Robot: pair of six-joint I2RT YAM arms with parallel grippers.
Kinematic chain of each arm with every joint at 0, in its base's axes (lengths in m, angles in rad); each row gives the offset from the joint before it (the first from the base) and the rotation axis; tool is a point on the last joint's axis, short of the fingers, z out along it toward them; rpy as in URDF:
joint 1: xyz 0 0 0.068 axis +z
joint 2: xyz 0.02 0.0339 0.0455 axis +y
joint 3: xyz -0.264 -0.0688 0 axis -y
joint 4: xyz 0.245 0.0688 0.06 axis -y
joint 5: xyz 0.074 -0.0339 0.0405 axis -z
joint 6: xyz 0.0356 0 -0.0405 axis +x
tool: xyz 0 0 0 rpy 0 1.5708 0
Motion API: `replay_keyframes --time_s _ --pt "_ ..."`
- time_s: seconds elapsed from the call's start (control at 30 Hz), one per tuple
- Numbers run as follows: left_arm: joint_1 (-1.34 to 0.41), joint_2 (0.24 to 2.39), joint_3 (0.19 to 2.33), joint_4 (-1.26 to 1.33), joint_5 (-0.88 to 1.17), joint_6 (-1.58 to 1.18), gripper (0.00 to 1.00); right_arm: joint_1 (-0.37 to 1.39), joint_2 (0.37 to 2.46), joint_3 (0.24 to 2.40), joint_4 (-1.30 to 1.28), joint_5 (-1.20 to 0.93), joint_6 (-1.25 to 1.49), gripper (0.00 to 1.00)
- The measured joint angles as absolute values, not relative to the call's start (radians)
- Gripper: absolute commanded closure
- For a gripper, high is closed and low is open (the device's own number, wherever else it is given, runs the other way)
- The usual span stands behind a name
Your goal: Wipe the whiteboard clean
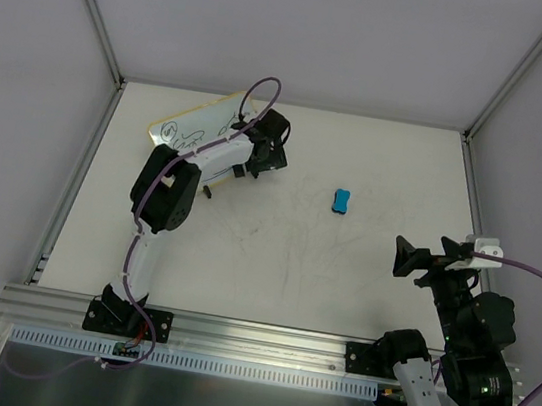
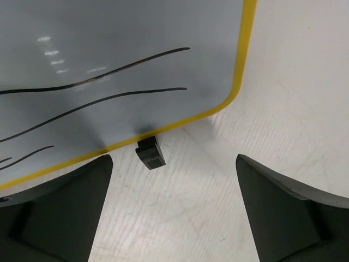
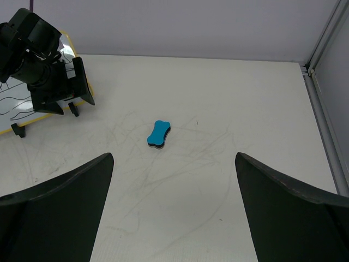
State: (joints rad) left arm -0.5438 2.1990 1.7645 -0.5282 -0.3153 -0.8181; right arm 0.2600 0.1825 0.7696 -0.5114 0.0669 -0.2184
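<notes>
enclosure: we see pale, flat walls (image 1: 306,26) joined by thin metal corner posts, with a ribbed aluminium rail (image 1: 252,337) along the near edge where both arm bases are bolted.
surface: the surface (image 1: 339,293) is white and matte, and we note faint grey scuffs and swirls across its middle.
arms: the left arm (image 1: 166,193) is black and white with a purple cable looped over it and reaches to the far left. the right arm (image 1: 475,333) sits folded at the near right.
whiteboard: the whiteboard (image 1: 188,129) is a thin glossy rectangle with a yellow rim and rounded corners. it lies at the far left of the surface near the back corner, and the left arm covers part of it. we see black wavy scribbles on its face. it does not lie flat but is tilted up.
left claw: the left claw (image 2: 172,185) is over the board's near right corner. its dark, wedge-shaped fingers (image 2: 60,213) are spread wide with nothing between them.
right claw: the right claw (image 3: 173,180) is spread wide too and empty, well apart from the board and facing the middle of the surface.
eraser: the eraser (image 3: 158,134) is a small blue block, waisted like a bone, with a dark bottom layer. it lies alone mid-surface, between the two claws.
tab: a small black tab (image 2: 150,153) juts from the board's near edge onto the surface.
</notes>
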Motion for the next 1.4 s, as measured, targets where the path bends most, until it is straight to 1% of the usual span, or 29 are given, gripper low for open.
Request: replay_keyframes --time_s 0.17,0.3,0.47,0.57,0.63,0.7,0.8,1.0,1.2,1.3,1.4 --pt "-0.543 2.111 1.765 -0.531 -0.295 -0.764 0.01 0.260 0.183 0.769 -0.512 0.067 -0.218 0.01" --pt "-0.542 1.955 1.765 -0.530 -0.294 -0.675 0.01 0.260 0.187 0.769 -0.512 0.067 -0.218 0.01" --pt "-0.511 1.724 1.764 -0.500 -0.255 -0.453 0.01 0.260 0.202 0.769 -0.512 0.047 -0.218 0.01" --pt "-0.406 1.607 1.711 -0.452 -0.115 -0.371 0.01 0.260 0.206 0.769 -0.511 0.019 -0.217 0.01" --pt "-0.279 1.545 1.645 -0.418 -0.001 -0.343 0.07 0.260 0.207 0.768 -0.511 0.002 -0.218 0.01" --pt "-0.145 1.493 1.552 -0.390 0.082 -0.320 0.06 0.260 0.207 0.758 -0.505 -0.019 -0.219 0.01" --pt "-0.002 1.436 1.415 -0.379 0.171 -0.292 0.05 0.260 0.210 0.730 -0.505 -0.046 -0.223 0.01" --pt "0.168 1.354 1.197 -0.326 0.346 -0.246 0.05 0.261 0.220 0.679 -0.505 -0.119 -0.248 0.01" --pt "0.291 1.267 0.938 -0.126 0.464 -0.231 0.06 0.261 0.217 0.663 -0.495 -0.214 -0.256 0.01" --pt "0.344 1.296 0.883 -0.012 0.562 -0.237 0.07 0.261 0.212 0.655 -0.487 -0.275 -0.260 0.01" --pt "0.392 1.371 0.883 0.092 0.657 -0.240 0.10 0.265 0.210 0.650 -0.475 -0.332 -0.265 0.01"
